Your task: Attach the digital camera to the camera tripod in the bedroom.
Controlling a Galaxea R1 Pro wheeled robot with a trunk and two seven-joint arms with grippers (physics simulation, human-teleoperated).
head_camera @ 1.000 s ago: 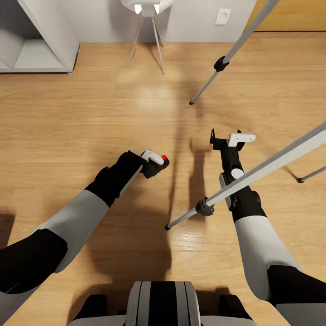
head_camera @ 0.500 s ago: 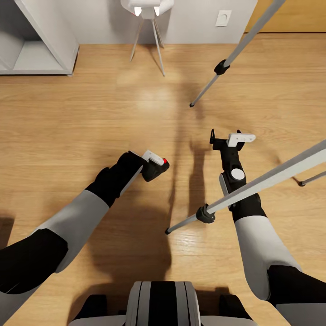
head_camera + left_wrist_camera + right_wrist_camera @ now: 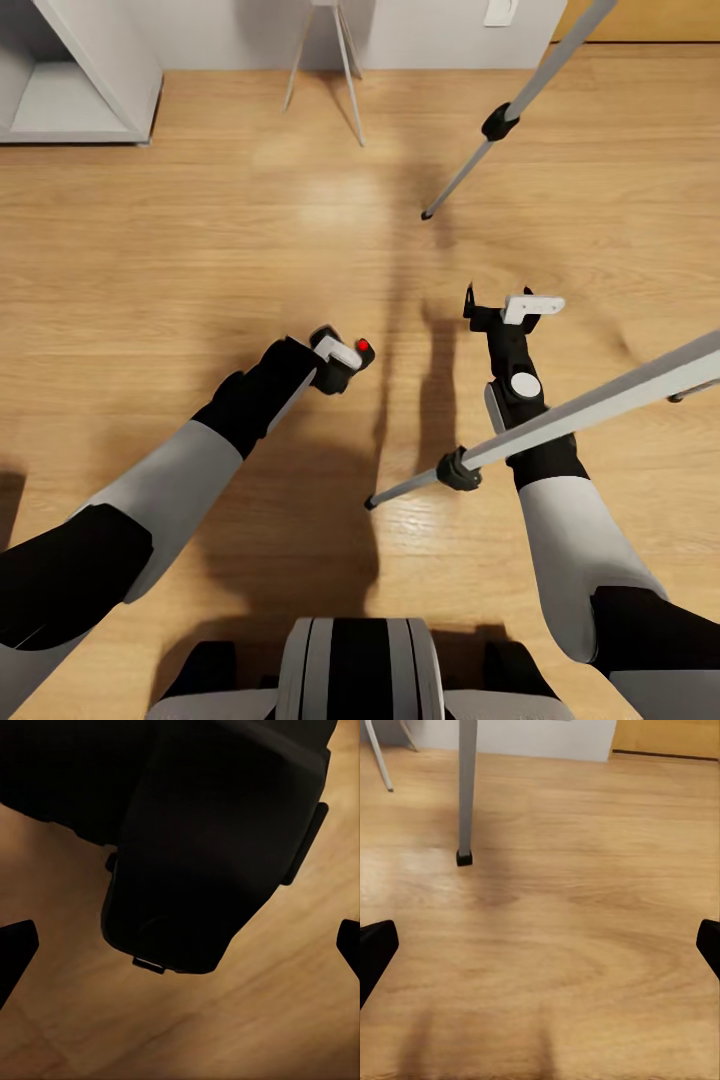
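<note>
The digital camera (image 3: 355, 362), a small black body with a red button, sits in my left gripper (image 3: 336, 362), which is wide open around it just above the wood floor. In the left wrist view the camera (image 3: 210, 855) hangs between the two widely spaced fingertips. The camera tripod shows as silver-grey legs: one leg (image 3: 590, 385) crosses over my right forearm, and another (image 3: 470, 165) stands further off; its head is out of view. My right gripper (image 3: 503, 302) is open and holds nothing. It hangs between those two legs and faces a leg's foot (image 3: 464, 857).
Thin white lamp legs (image 3: 348, 70) stand by the far wall. A light grey cabinet (image 3: 90, 90) is at the far left, and a wall socket (image 3: 500, 10) and a wooden door (image 3: 640, 15) are at the far right. Open wood floor lies between my arms.
The whole view has slid so that the lamp and wall sit nearer the top edge. My left gripper has turned slightly with the camera. The right arm holds its place.
</note>
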